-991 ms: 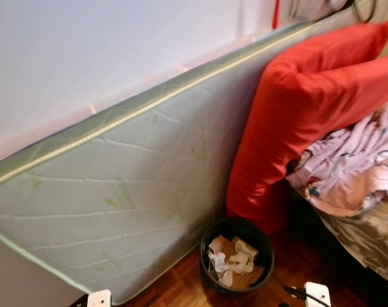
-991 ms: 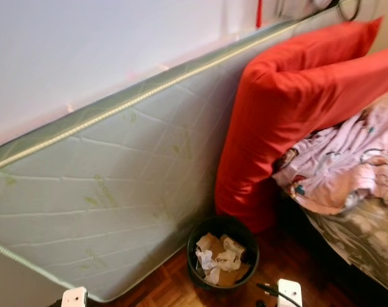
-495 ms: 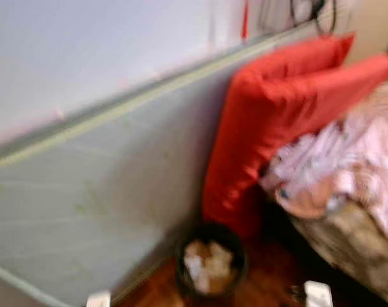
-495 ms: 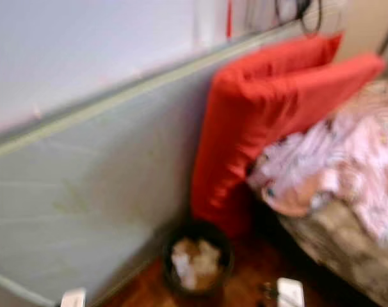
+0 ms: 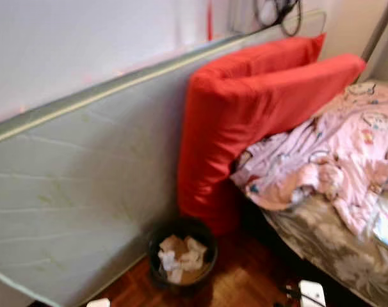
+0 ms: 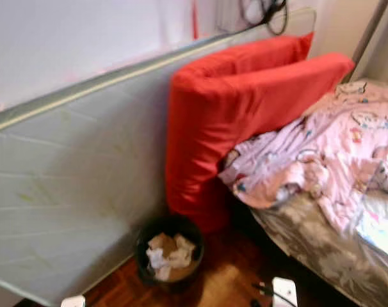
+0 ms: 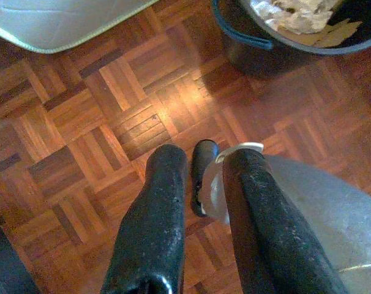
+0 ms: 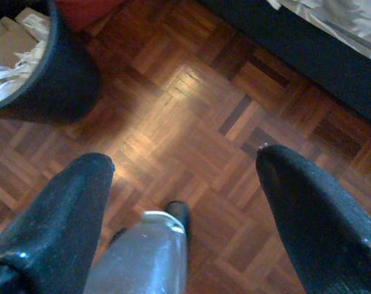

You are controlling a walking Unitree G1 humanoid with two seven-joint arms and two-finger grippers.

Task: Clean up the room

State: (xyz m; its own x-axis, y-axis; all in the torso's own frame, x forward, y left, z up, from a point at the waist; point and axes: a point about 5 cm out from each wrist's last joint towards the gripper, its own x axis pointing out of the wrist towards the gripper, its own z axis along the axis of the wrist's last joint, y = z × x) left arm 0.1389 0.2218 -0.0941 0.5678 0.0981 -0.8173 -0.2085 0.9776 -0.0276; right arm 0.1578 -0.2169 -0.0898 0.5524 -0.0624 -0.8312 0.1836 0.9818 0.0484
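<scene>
Our view has swung right since a second ago, bringing more of the bed [image 5: 322, 236] and its pink blanket [image 5: 335, 160] in. The black waste bin [image 5: 181, 259], full of crumpled paper [image 5: 179, 254], stands on the parquet floor [image 7: 81, 122] below the red pillows [image 5: 245, 109], beside the leaning mattress [image 5: 72, 192]. Our left tool [image 7: 201, 177] hangs with fingers nearly together, holding nothing; our right tool [image 8: 185, 165] is spread wide.

The left tool [image 7: 201, 165], fingers nearly together, hangs over parquet floor [image 7: 81, 110] near a black bin [image 7: 265, 43].
</scene>
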